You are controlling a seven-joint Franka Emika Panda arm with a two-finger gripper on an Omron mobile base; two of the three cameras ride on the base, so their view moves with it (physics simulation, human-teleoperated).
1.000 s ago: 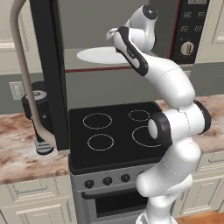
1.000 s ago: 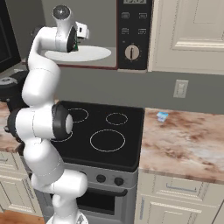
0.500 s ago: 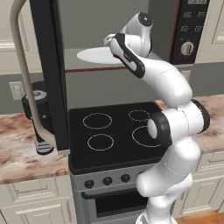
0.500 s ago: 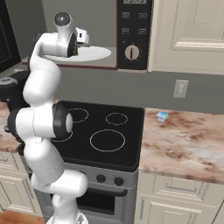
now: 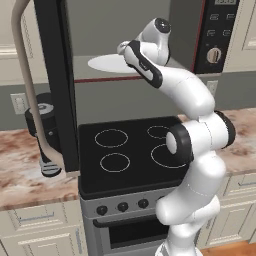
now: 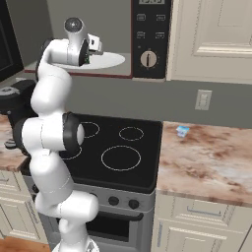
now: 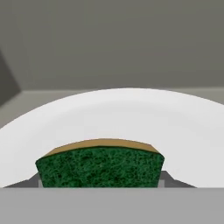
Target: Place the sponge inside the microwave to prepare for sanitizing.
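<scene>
The sponge, green scrub face toward the hand camera, sits between the gripper jaws, gripped, over the microwave's white round plate. No writing is legible on the button panel. The door stands swung wide, with grey interior walls well behind the plate.

**Bystanders around the stove**

A black-topped stove sits between marble counters. A tiny bluish glass stands on the right counter, a dark appliance on the left, an outlet on the wall.
</scene>
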